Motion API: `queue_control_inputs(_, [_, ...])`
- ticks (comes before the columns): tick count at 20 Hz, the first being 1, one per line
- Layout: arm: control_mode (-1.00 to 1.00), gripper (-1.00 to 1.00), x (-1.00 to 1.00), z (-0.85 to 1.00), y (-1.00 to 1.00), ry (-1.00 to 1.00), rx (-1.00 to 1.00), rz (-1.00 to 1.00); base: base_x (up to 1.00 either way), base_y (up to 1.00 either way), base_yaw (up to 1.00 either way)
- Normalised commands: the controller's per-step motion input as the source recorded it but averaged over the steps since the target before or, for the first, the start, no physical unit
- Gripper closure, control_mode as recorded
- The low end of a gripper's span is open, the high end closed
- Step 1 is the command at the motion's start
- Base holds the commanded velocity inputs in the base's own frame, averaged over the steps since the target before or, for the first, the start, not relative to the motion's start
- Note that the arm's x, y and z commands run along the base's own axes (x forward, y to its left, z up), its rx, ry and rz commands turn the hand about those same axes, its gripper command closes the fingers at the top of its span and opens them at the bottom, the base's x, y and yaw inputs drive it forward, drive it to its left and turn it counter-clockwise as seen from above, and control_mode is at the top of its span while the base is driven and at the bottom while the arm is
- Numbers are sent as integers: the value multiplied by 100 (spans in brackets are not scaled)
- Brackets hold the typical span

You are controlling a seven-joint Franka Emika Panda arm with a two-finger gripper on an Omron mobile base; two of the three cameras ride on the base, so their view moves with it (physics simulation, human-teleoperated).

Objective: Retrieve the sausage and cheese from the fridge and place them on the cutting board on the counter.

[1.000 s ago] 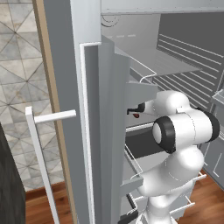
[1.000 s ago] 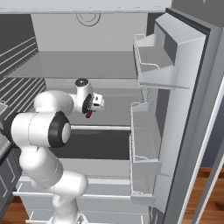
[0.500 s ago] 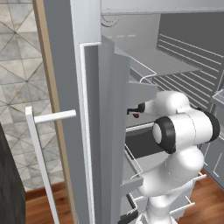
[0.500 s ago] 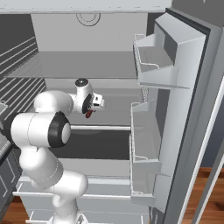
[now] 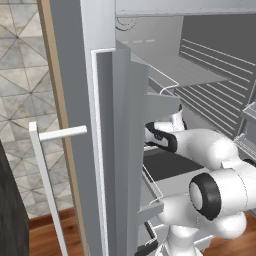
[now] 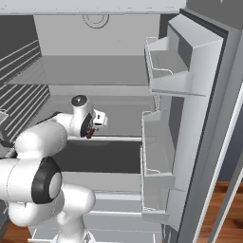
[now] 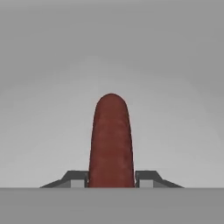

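The arm has shifted since the earlier frame: inside the fridge point(image 6: 114, 71), the gripper point(image 7: 111, 177) stays clenched on the sausage point(image 7: 111, 140), whose long axis points straight ahead.

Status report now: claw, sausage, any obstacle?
Claw shut on sausage. Arm inside open fridge. Door bins close on the right side.

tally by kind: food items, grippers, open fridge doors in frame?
Sausage: 1, clamped in the gripper
Gripper: 1
Open fridge doors: 2, the left door and the right door
Total: 4
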Motion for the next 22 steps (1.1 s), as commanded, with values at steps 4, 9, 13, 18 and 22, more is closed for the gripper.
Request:
queue_control_inputs(4, [-100, 100, -100, 43, -2, -12, 0, -1, 0, 0, 0])
queue_control_inputs(9, [-100, 100, -99, 86, -7, 0, 0, 0, 0, 0, 0])
queue_control_inputs(13, [-100, 100, -98, 84, -13, 3, 0, 0, 0, 0, 0])
queue_control_inputs(18, [-100, 100, -94, 89, -17, 9, 0, 2, 0, 0, 0])
queue_control_inputs(22, [-100, 100, -72, 100, -12, 17, 0, 0, 0, 0, 0])
